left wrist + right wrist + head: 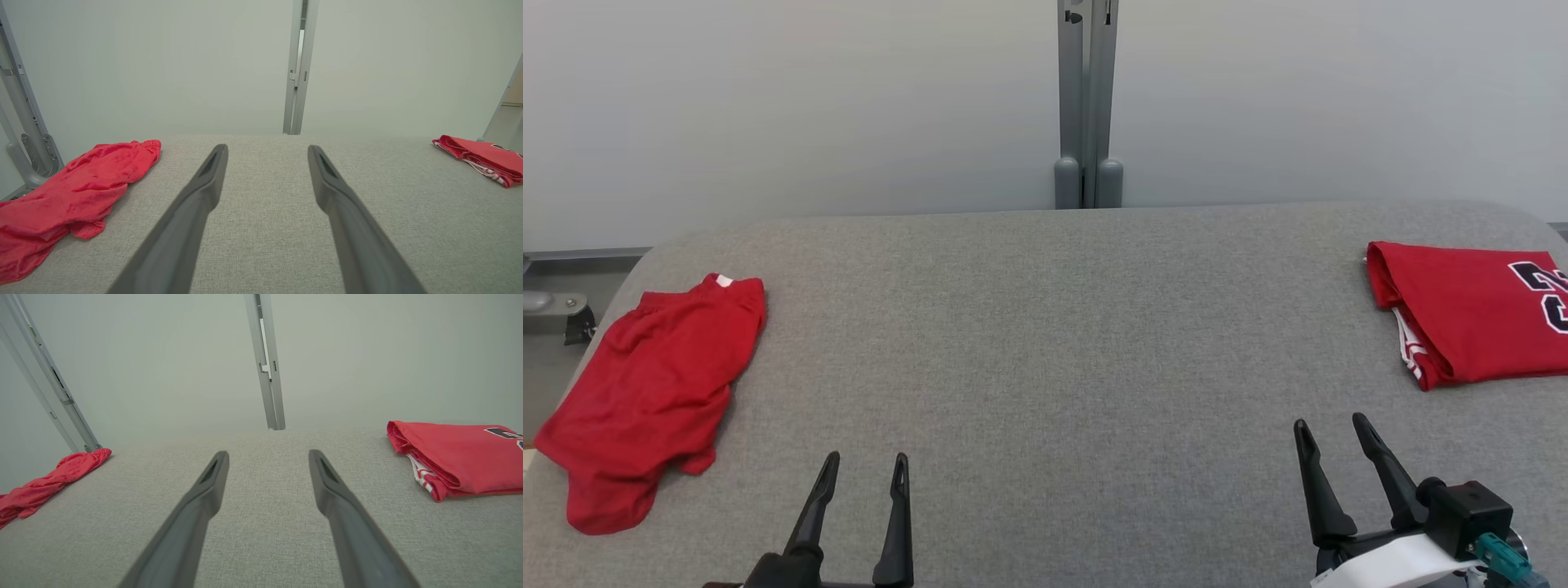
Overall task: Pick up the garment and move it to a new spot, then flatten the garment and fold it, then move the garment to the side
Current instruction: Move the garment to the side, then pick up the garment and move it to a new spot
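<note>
With my left end effector [866, 459] and right end effector [1330, 422] both spread and empty above the counter [1045, 327], the crumpled red shorts [654, 392] lie at its far left edge, where a shallow pinch might snag one layer or drag them off.

A grey fabric-topped table [1045, 327] with rounded far corners stands before a plain pale wall [809, 106]; a grey metal post [1086, 98] rises behind its far edge; slanted metal struts [24, 122], perhaps a frame, stand leftward; light soft, even.
</note>
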### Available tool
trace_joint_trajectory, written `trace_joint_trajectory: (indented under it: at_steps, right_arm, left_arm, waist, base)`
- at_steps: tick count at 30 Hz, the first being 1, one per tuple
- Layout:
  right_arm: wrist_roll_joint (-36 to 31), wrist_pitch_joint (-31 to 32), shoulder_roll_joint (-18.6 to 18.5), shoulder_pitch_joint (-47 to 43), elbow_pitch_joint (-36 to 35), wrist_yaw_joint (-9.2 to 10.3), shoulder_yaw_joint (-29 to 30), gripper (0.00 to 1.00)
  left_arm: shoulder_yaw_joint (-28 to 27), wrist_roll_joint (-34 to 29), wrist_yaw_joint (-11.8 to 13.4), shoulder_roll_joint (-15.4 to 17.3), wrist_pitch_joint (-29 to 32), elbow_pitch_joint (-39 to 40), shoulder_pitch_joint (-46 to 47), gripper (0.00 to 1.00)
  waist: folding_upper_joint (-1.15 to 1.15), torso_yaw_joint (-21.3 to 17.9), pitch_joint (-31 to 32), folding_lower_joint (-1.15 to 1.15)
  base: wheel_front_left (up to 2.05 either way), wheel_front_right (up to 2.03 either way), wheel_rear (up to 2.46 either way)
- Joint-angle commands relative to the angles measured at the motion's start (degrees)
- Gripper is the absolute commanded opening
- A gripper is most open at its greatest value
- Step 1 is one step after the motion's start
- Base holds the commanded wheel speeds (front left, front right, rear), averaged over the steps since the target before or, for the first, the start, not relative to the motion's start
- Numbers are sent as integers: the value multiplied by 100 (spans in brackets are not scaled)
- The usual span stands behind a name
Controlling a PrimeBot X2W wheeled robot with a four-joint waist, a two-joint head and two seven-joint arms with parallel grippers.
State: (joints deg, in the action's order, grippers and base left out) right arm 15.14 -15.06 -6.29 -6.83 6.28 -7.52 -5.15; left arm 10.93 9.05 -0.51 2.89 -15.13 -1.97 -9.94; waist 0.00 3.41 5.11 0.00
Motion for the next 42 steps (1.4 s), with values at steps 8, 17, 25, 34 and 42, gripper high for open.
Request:
trace_joint_trajectory:
  at_steps: [8,17,25,34,42]
  right_arm:
    - [-45,-12,-23,-65,30,6,-50,100]
    - [-8,-13,11,-46,75,6,-55,100]
    - [47,-13,19,-79,134,6,-106,100]
    - [74,-12,95,-95,170,6,-172,100]
    - [93,-12,147,-41,199,6,-169,100]
  left_arm:
    - [-31,-29,21,2,0,12,-56,100]
    - [-6,-45,5,2,0,-22,-11,100]
    - [-40,-96,32,3,0,19,54,100]
    - [-189,-186,-11,5,0,41,32,100]
    - [-314,-254,-74,5,1,105,-44,100]
  waist:
    - [0,-19,-39,0]
    - [0,15,-49,0]
    - [0,346,-67,0]
    - [0,1322,-113,0]
    - [0,2301,-140,0]
  base:
    - [0,0,0]
    - [0,0,0]
    - [0,0,0]
    - [0,0,0]
    - [0,0,0]
